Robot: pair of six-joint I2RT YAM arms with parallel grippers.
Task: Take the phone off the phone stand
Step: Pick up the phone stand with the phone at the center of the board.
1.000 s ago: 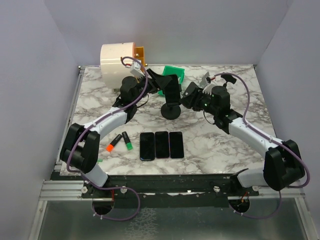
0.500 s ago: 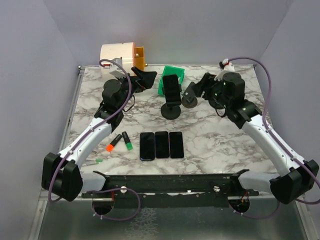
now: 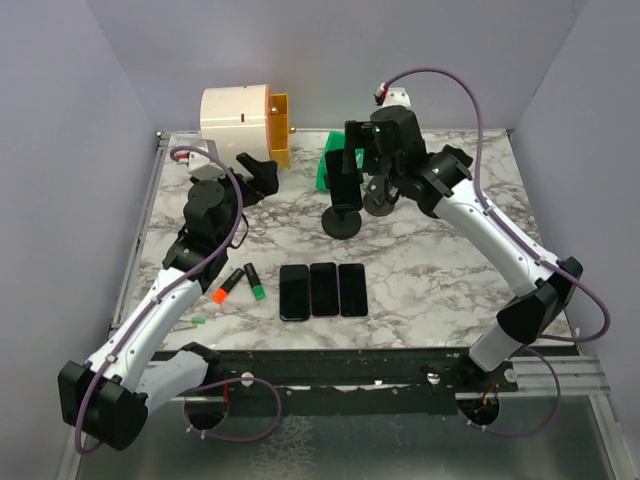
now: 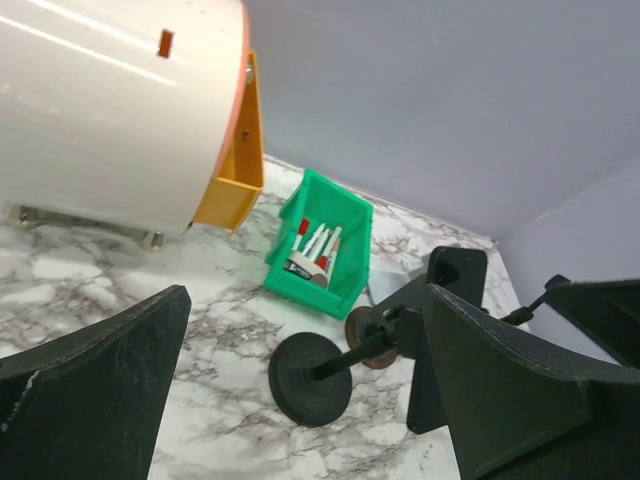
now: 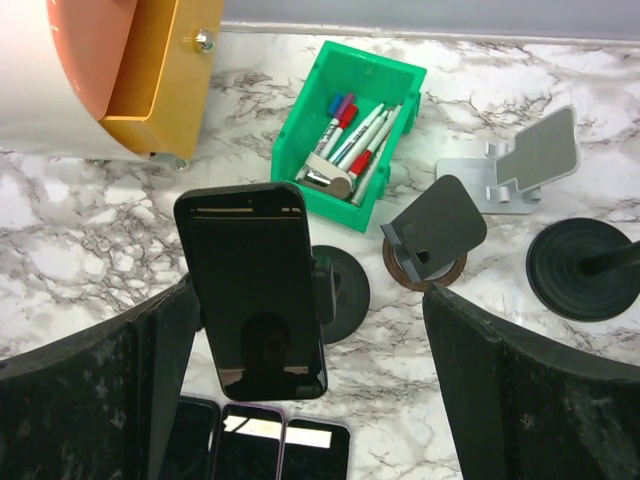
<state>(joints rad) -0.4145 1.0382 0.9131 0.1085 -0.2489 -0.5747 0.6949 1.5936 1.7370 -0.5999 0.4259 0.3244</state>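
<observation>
Tutor: Both arms have moved since the earlier frames. The left gripper [image 4: 307,295] has drawn back from the phone stand [image 3: 342,222] toward the white drum [image 3: 237,113]. The right gripper [image 5: 309,290] has risen to hover over the stand. Both sets of jaws have spread from partly closed to wide apart.

Student: Does either hold anything?

Tutor: No. In each wrist view the fingers [image 4: 90,390] stand far apart and grip nothing. The left gripper is well apart from the stand. The right gripper's fingers [image 5: 530,400] frame the phone [image 5: 262,290] from above.

Student: Where is the phone?

Tutor: Where it was: clamped in the phone stand, screen dark, leaning back, toward the rear middle of the table. Behind it is a green bin [image 5: 350,120] of markers. To its right are a brown-based stand [image 5: 432,235], a silver stand [image 5: 520,170] and a black round base [image 5: 583,258]. Nearer the arms, three phones [image 3: 323,290] lie flat side by side, with an orange highlighter [image 3: 228,286] and a green highlighter [image 3: 254,284] to their left.

Student: Any legible writing?

Tutor: Print on the markers is too small to read.
</observation>
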